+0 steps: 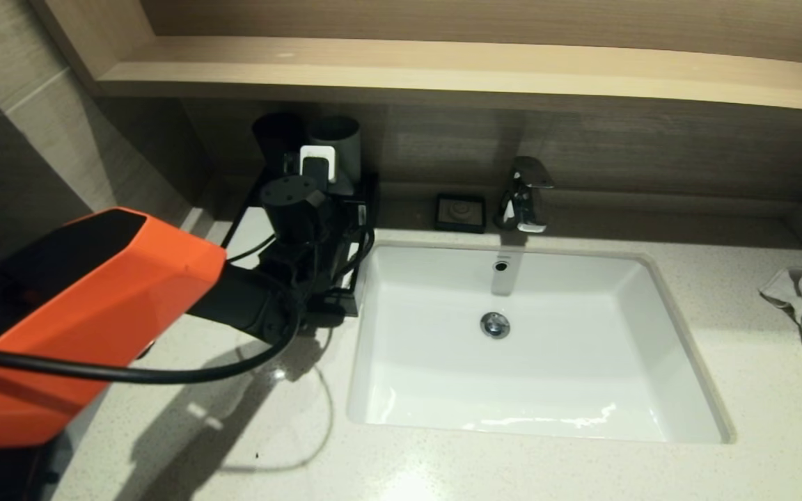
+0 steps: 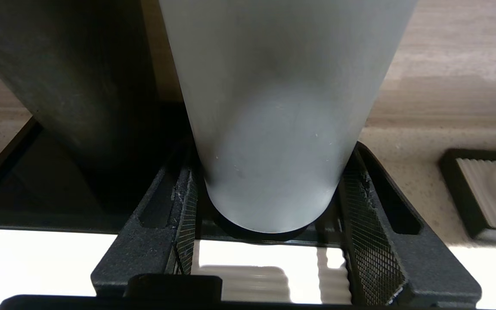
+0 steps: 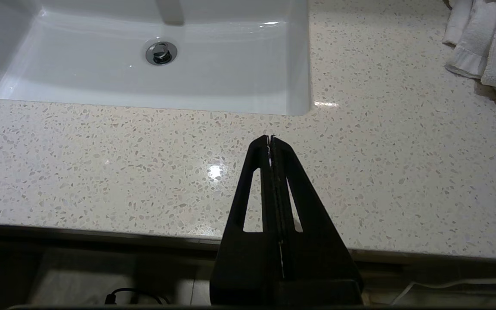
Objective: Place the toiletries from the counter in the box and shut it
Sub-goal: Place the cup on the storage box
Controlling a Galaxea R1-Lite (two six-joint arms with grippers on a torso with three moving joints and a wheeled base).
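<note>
The table (image 1: 582,473) is carrying a sink (image 1: 679,362) in its middle and the box (image 2: 24,258) at its back left corner, against the wall. The left arm is reaching across to that corner, so it is much the nearer one to the box. The right arm is hanging parked over the table's front edge, well apart from the box with the sink between them. No toiletries are showing in any view, so whether they are already in the box cannot be told.

A grey cup (image 2: 274,107) is standing upright on the box's rear tray beside a black cup (image 2: 80,86), its long axis running up through the left claw (image 2: 269,172). That claw is standing about half open astride the grey cup's base, and its pads seem to be pressing both sides, so it is probably gripping the cup. The box's white top is lying directly beneath it. The right claw (image 3: 270,140) is pressed fully together, holding nothing.
</note>
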